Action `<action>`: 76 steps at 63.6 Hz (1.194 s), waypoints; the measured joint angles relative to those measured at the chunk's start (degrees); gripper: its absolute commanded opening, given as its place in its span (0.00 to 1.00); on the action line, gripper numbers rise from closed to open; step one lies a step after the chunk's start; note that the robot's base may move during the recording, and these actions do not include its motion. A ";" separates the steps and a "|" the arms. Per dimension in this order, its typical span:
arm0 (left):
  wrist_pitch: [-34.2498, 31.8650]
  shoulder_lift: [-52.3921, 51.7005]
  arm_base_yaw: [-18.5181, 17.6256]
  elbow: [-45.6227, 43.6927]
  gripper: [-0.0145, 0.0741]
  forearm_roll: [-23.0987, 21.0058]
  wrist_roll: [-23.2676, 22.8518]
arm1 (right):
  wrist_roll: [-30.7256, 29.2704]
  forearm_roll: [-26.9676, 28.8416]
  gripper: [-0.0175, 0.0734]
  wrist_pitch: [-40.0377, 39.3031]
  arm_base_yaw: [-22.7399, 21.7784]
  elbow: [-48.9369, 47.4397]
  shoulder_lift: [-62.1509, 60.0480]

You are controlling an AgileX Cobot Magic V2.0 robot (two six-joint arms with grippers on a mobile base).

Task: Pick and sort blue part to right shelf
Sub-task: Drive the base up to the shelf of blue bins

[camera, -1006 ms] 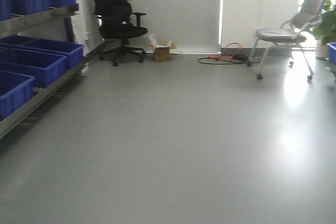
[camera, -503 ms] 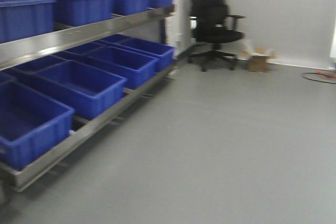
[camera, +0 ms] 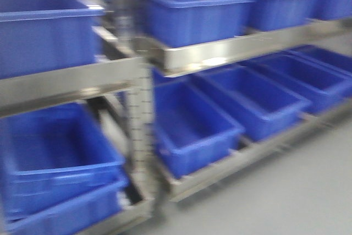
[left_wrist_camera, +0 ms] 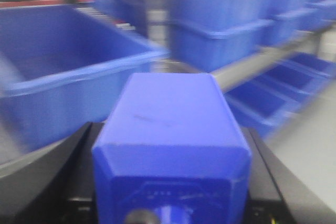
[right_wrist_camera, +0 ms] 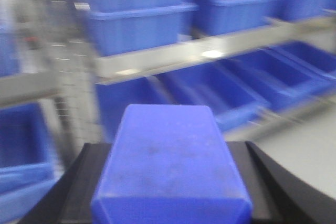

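In the left wrist view, a blue block-shaped part point(left_wrist_camera: 170, 114) sits between my left gripper's point(left_wrist_camera: 170, 153) black fingers point(left_wrist_camera: 50, 174), which are shut on its sides. In the right wrist view, a second blue part point(right_wrist_camera: 170, 150) is held the same way by my right gripper point(right_wrist_camera: 170, 187), with a black finger point(right_wrist_camera: 268, 182) on each side. Both parts are held in the air in front of a metal shelf point(camera: 220, 53) loaded with blue bins. Neither gripper shows in the front view. All views are blurred by motion.
The two-level steel rack point(camera: 71, 83) holds several open blue bins, such as a lower one point(camera: 192, 127) and an upper one point(camera: 47, 23). An upright post point(camera: 140, 114) splits the rack. Grey floor point(camera: 297, 191) lies at the lower right.
The front view has swung left from the open floor with the chairs to the rack of blue bins, which is now close and fills the frame.
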 measured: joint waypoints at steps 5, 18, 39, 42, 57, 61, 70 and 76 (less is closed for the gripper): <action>0.00 0.00 0.00 0.00 0.54 0.00 0.00 | 0.00 0.00 0.67 0.00 0.00 0.00 0.00; 0.00 0.00 0.00 0.00 0.54 0.00 0.00 | 0.00 0.00 0.67 0.00 0.00 0.00 0.00; 0.00 0.00 0.00 0.00 0.54 0.00 0.00 | 0.00 0.00 0.67 0.00 0.00 0.00 0.00; 0.00 0.00 0.00 0.00 0.54 0.00 0.00 | 0.00 0.00 0.67 0.00 0.00 0.00 0.00; 0.00 0.00 0.00 0.00 0.54 0.00 0.00 | -0.02 0.00 0.67 0.00 0.00 0.00 0.00; 0.00 0.00 0.00 0.00 0.54 0.00 0.00 | -0.02 0.00 0.67 0.00 0.00 0.00 0.00; 0.00 0.00 0.00 0.00 0.54 0.00 0.00 | -0.02 0.00 0.67 0.00 0.00 0.00 0.00; 0.00 0.00 0.00 0.00 0.54 0.00 0.00 | -0.02 0.00 0.67 0.00 0.00 0.00 0.00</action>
